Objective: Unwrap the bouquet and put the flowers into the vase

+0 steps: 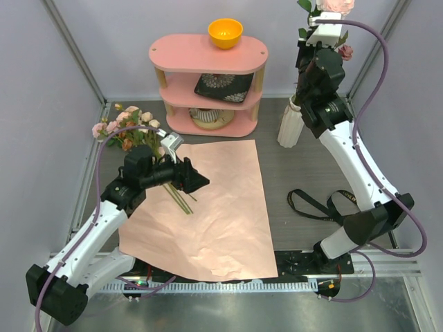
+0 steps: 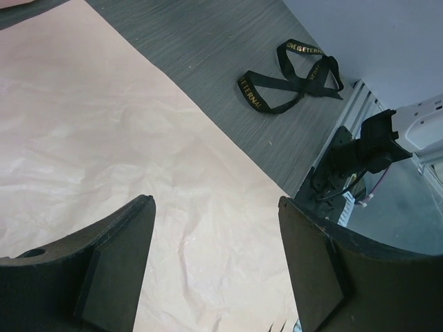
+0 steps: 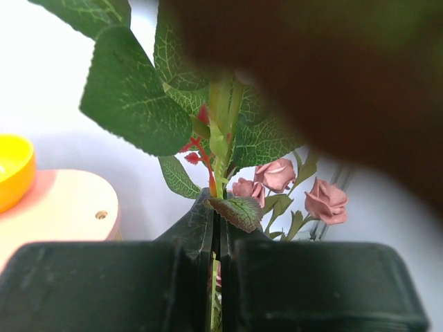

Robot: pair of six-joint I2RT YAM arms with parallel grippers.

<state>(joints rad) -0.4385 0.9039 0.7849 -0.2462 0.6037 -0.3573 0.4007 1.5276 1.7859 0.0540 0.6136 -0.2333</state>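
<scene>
Though wrapping paper (image 1: 214,214) and ribbon (image 2: 297,83) are off, the right gripper (image 3: 216,228) clamps one rose stem (image 3: 221,111) above the far-right vase (image 1: 289,131); the left gripper (image 2: 216,228), fingers apart, hovers by the remaining flowers (image 1: 128,124).

I see whole table (image 1: 297,173) from above, behind arm bases (image 1: 55,294). Left wrist looks down at wrapping paper (image 2: 83,138), ribbon (image 2: 291,76), shared with top. Right wrist tight against flowers (image 3: 221,131), facing shelf (image 3: 62,207).

Left claw (image 2: 214,232) low, jaws apart; right claw (image 3: 216,211) high, clamped.

Hand (image 2: 214,204) spread apart, pink paper (image 2: 83,138), black ribbon (image 2: 250,93)
</scene>
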